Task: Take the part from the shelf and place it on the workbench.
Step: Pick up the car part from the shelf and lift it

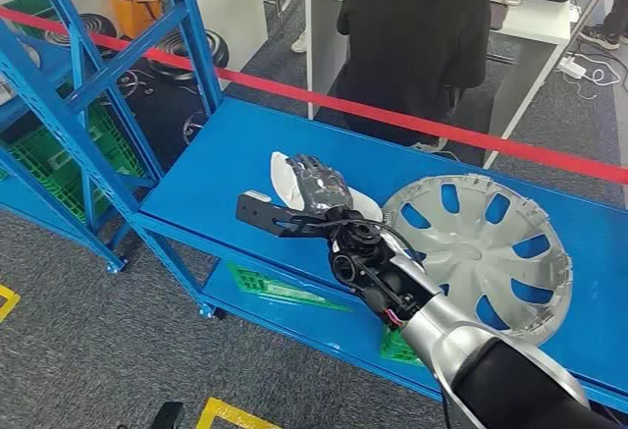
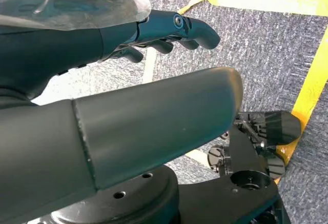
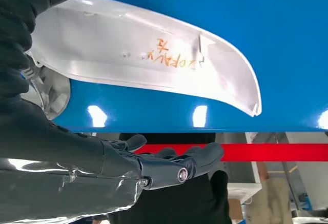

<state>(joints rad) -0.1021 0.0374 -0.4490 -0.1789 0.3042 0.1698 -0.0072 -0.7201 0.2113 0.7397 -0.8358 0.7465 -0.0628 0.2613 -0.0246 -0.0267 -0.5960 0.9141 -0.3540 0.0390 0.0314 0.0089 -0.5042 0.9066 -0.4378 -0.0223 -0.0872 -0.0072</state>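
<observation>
Nearest to the head camera is the silver right arm, which reaches forward over the blue shelf [image 1: 222, 169] with the right robot hand [image 1: 320, 184] at its end. This robot hand lies over a white curved plastic part [image 1: 285, 180], a long shell-like cover with orange handwriting on its inner face [image 3: 176, 60]. In the right wrist view the part [image 3: 147, 55] rests on the blue surface with its hollow side towards the camera, and the dark fingers [image 3: 174, 165] are stretched out and apart from it, so I judge that this robot hand is not clamped on the part; its fingers seem loosely extended, holding nothing. The part therefore still lies on the shelf, just beside a large silver wheel cover [image 1: 481, 252], still waiting to be picked up. The left robot hand [image 2: 127, 80] hangs down over the grey carpet with yellow floor tape [image 2: 309, 85]; its fingers [image 2: 193, 32] are straight and apart, with nothing between them. A blue shelf frame [image 1: 88, 85] stands to the left, and a person in black [image 1: 415, 36] stands behind a red barrier tape [image 1: 444, 127]. The placing has not yet begun.
</observation>
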